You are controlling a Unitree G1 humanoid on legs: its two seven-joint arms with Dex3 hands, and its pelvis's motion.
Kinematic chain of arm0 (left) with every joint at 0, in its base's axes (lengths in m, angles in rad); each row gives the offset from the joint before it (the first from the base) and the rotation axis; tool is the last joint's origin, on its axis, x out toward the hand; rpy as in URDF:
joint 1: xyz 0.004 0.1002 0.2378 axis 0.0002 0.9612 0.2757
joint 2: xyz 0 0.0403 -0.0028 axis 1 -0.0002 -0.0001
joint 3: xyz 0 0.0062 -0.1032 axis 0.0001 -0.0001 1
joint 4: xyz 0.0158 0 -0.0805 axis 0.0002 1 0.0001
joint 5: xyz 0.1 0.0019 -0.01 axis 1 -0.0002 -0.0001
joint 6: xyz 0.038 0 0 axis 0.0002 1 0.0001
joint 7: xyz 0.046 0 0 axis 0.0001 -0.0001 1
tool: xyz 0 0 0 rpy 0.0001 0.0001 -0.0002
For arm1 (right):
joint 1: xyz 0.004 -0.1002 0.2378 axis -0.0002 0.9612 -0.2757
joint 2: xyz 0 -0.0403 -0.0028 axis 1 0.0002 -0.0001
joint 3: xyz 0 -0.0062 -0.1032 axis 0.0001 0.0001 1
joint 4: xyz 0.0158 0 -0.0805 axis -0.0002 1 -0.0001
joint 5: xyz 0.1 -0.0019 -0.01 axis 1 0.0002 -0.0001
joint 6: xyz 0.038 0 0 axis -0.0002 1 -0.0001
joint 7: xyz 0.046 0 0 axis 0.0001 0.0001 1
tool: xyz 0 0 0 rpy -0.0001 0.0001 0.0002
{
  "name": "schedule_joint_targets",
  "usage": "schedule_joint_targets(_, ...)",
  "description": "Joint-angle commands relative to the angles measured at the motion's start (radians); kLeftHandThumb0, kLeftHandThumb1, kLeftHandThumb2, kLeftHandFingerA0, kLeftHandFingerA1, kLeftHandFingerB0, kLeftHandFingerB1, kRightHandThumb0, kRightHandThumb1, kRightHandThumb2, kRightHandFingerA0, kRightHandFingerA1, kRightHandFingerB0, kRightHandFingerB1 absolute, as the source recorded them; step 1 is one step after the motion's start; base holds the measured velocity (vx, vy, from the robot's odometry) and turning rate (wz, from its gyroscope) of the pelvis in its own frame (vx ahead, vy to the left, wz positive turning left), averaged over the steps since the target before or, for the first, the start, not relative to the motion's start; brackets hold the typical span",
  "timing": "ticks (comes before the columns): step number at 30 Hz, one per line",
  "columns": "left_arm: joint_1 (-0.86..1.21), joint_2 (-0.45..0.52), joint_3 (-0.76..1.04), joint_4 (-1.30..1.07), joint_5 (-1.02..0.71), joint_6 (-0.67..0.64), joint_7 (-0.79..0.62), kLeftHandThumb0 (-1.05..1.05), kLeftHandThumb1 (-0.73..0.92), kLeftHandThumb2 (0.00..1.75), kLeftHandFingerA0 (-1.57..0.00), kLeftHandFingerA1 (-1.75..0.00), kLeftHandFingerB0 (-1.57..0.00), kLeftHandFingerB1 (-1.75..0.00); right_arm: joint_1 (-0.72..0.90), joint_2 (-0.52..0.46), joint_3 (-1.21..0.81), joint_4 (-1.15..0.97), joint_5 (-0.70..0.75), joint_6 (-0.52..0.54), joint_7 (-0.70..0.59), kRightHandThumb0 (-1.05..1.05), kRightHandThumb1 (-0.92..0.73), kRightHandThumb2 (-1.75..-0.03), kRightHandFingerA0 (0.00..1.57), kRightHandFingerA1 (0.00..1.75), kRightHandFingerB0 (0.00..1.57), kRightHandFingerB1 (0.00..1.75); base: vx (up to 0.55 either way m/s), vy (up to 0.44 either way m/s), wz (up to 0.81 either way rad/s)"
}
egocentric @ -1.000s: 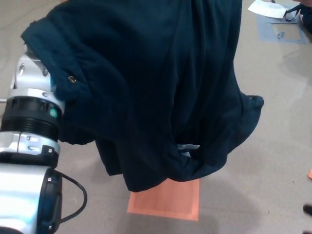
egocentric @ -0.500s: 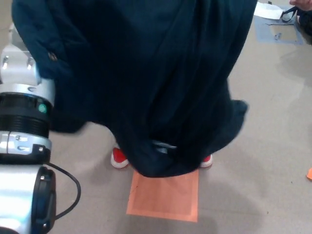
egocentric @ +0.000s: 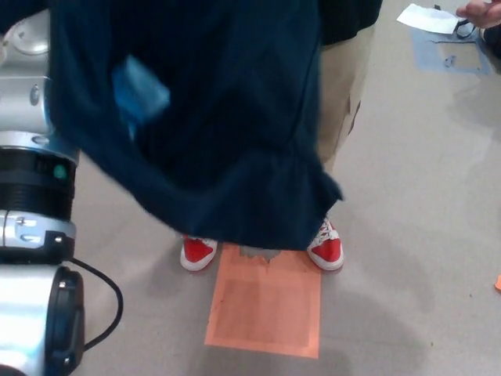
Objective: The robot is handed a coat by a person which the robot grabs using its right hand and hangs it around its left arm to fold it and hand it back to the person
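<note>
A dark navy coat (egocentric: 203, 117) hangs in folds across the upper left and middle of the head view. It drapes over the top of my silver and black left arm (egocentric: 35, 204), which rises along the left edge. The coat's hem (egocentric: 258, 227) ends just above a person's red shoes (egocentric: 325, 249). A blurred light-blue patch (egocentric: 139, 88) shows on the cloth. Both of my hands are hidden or out of the picture. The person stands right behind the coat, with beige trousers (egocentric: 344, 86) showing at its right edge.
An orange square mat (egocentric: 266, 301) lies on the grey floor in front of the person's shoes. At the top right, white paper (egocentric: 427, 16) rests on a grey sheet (egocentric: 450, 48), and another person's hand (egocentric: 481, 11) reaches there.
The coat has risen and gathered leftward, so its low hanging fold no longer covers the person's shoes and trousers. My left arm stays in about the same place.
</note>
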Motion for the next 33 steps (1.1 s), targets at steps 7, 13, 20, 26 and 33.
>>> schedule_joint_targets(7, 0.065, 0.04, -0.021, -0.011, -0.025, 0.002, -0.01, -0.73, 0.63, 0.98, -0.03, -0.41, -0.02, -0.31, -0.007, 0.003, -0.022, 0.006, -0.075, -0.014, 0.002, -0.8, -0.88, -1.17, 0.0, 0.15, 0.01, 0.18, 0.0, 0.0, 0.0)
schedule_joint_targets(13, 0.223, 0.088, 0.015, -0.201, -0.105, 0.016, -0.058, -0.71, 0.8, 0.66, -0.16, -0.31, -0.09, -0.2, -0.016, 0.004, -0.033, 0.007, -0.092, -0.001, 0.012, -0.83, -0.89, -1.19, 0.0, 0.15, 0.0, 0.17, 0.0, 0.0, 0.0)
schedule_joint_targets(20, 0.544, 0.147, 0.075, -0.534, -0.207, 0.09, -0.054, -0.77, 0.65, 1.0, -0.09, -0.46, 0.0, -0.29, -0.018, 0.002, -0.061, 0.009, -0.091, 0.005, 0.013, -0.85, -0.89, -1.18, 0.01, 0.15, 0.02, 0.16, 0.0, 0.0, 0.0)
schedule_joint_targets(26, 0.735, 0.166, 0.13, -0.487, -0.215, -0.01, -0.104, -0.7, 0.69, 1.03, -0.02, -0.41, -0.01, -0.29, -0.012, 0.007, -0.068, 0.008, -0.101, -0.014, 0.006, -0.85, -0.9, -1.18, 0.04, 0.16, 0.05, 0.18, 0.0, 0.0, 0.0)
schedule_joint_targets(33, 0.847, 0.16, 0.128, -0.262, -0.109, -0.165, -0.042, -0.67, 0.65, 0.97, -0.08, -0.44, 0.0, -0.34, -0.025, 0.01, -0.094, 0.008, -0.109, -0.022, 0.002, -0.83, -0.9, -1.18, 0.02, 0.16, 0.02, 0.19, 0.0, 0.0, 0.01)
